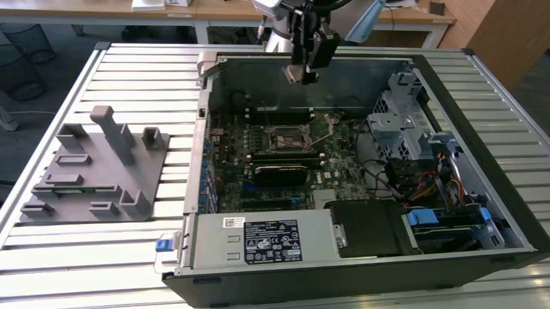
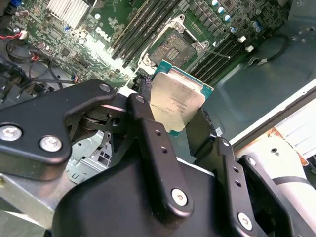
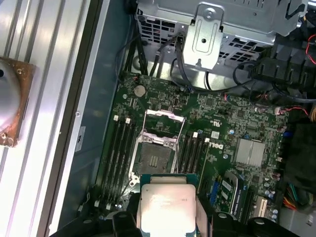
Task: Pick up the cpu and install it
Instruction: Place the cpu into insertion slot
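Observation:
The cpu (image 2: 177,101) (image 3: 167,204), a flat silvery square chip with a pale rim, sits between the black fingers (image 2: 148,129) of my gripper (image 1: 303,76), which is shut on its edges. In the exterior view the gripper hangs above the far side of the open computer case (image 1: 361,273), over the back wall. The motherboard socket (image 3: 157,153) (image 2: 176,43) (image 1: 290,136) lies open below, its metal frame lifted. In both wrist views the chip hovers well above the board, off to one side of the socket.
Memory slots (image 3: 118,148) flank the socket. A metal drive cage (image 1: 397,125) and cables (image 1: 426,187) fill the case on the exterior view's right. A grey plastic holder block (image 1: 94,170) with upright posts stands on the slatted table (image 1: 138,64) at the exterior view's left.

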`<state>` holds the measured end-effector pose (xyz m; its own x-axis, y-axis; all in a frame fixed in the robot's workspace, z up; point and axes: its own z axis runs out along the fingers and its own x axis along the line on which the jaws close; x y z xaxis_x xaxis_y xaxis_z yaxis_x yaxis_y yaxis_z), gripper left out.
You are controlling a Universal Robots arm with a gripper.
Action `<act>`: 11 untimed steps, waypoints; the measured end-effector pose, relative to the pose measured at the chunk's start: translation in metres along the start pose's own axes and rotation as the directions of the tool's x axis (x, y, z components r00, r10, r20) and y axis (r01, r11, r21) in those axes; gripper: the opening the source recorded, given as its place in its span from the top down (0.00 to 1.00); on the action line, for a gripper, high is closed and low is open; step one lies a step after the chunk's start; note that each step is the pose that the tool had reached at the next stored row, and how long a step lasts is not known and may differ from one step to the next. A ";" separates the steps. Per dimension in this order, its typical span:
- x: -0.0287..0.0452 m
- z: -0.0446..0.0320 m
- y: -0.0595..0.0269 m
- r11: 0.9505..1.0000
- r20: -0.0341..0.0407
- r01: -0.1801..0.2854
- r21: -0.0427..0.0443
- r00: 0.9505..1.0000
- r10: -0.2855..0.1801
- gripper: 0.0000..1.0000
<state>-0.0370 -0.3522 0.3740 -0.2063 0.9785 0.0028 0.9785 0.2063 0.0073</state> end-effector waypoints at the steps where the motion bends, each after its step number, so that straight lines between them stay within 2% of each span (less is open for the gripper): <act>1: 0.0005 0.0012 0.0000 1.000 0.000 -0.001 0.000 1.000 0.001 0.47; 6: 0.0009 0.0069 0.0002 0.997 0.000 -0.079 0.000 0.997 0.079 0.47; 8: 0.0009 0.0091 0.0001 0.993 0.001 -0.115 0.000 0.993 0.115 0.47; 11: 0.0009 0.0122 0.0001 0.985 0.001 -0.170 -0.001 0.985 0.170 0.47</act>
<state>-0.0370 -0.3513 0.3618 -0.0371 0.9993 0.0030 0.9993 0.0371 0.0074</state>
